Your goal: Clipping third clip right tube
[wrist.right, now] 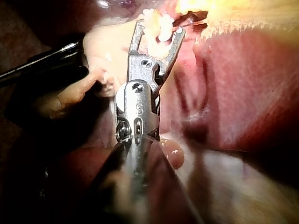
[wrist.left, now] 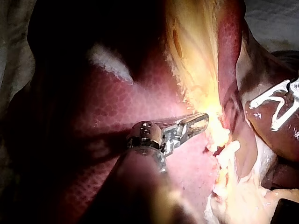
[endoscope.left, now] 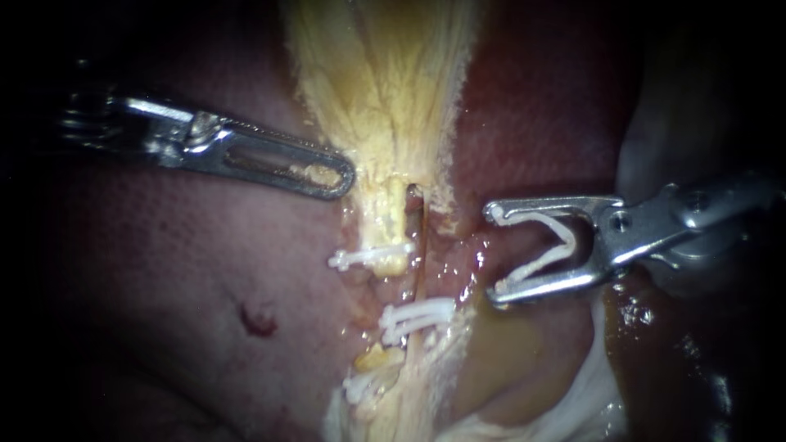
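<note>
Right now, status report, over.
Left instrument shut on yellow tissue. Right instrument open, holding clip, short of right tube. Nothing in the way.

Left instrument (endoscope.left: 337, 175), jaws together, right instrument (endoscope.left: 494, 254), jaws wide apart holding a clip (endoscope.left: 540, 263)

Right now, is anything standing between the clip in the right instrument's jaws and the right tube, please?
Nothing visible does: only bare wet tissue separates the clip in the right instrument from the right tube.
</note>
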